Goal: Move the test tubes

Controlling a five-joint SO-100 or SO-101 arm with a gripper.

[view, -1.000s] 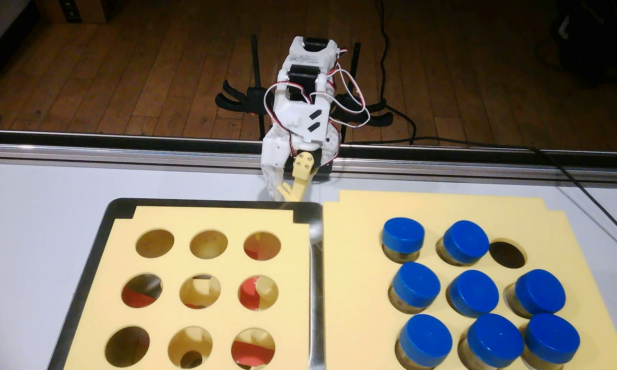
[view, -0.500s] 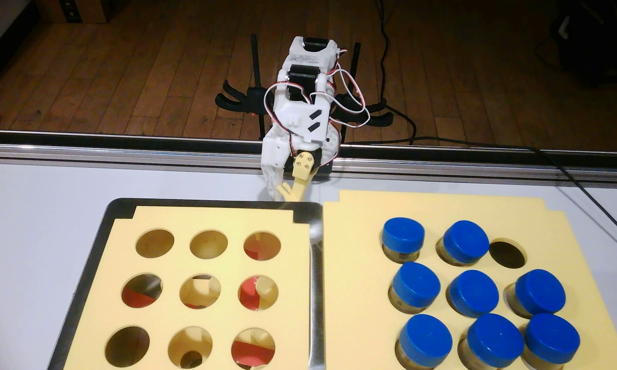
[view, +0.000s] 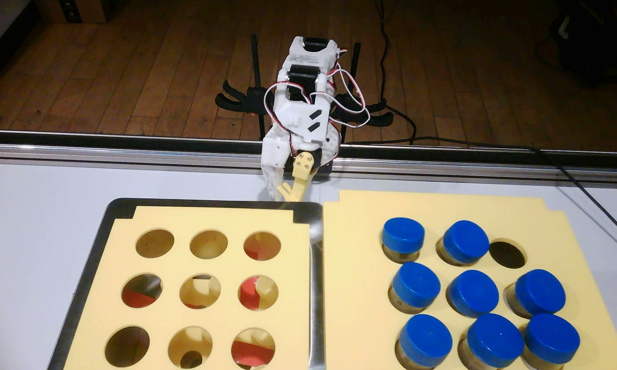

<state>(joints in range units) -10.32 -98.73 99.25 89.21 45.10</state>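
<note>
Progress reads as near zero: eight test tubes [view: 474,292] sit in the right foam block [view: 349,249], none in the left foam block [view: 296,274]. Left block lies in a dark tray [view: 86,274] with all nine holes [view: 200,296] vacant; only red and cream shapes show through them. On the right block, the hole [view: 507,254] at 1 o'clock of the grid is bare and dark. A ninth tube is not visible anywhere in the fixed view, so I cannot tell where it is.

Tubes stand upright, long axis vertical, blue caps [view: 403,234] up, clear bodies sunk in the foam. Several look slightly leaned, though that may be lens angle.

Arm [view: 303,117] sits folded at 12 o'clock of the table [view: 33,220], by the far edge rail. End effector [view: 282,195] points down toward the tray's far rim, well apart from every tube, holding nothing. Its fingers look close together, tips near touching; a small gap may remain.

Judgement: whole transfer is left, assuming right-to-left is intended. Next reach would go toward 4 o'clock from the end effector, to the nearest capped tube.
</note>
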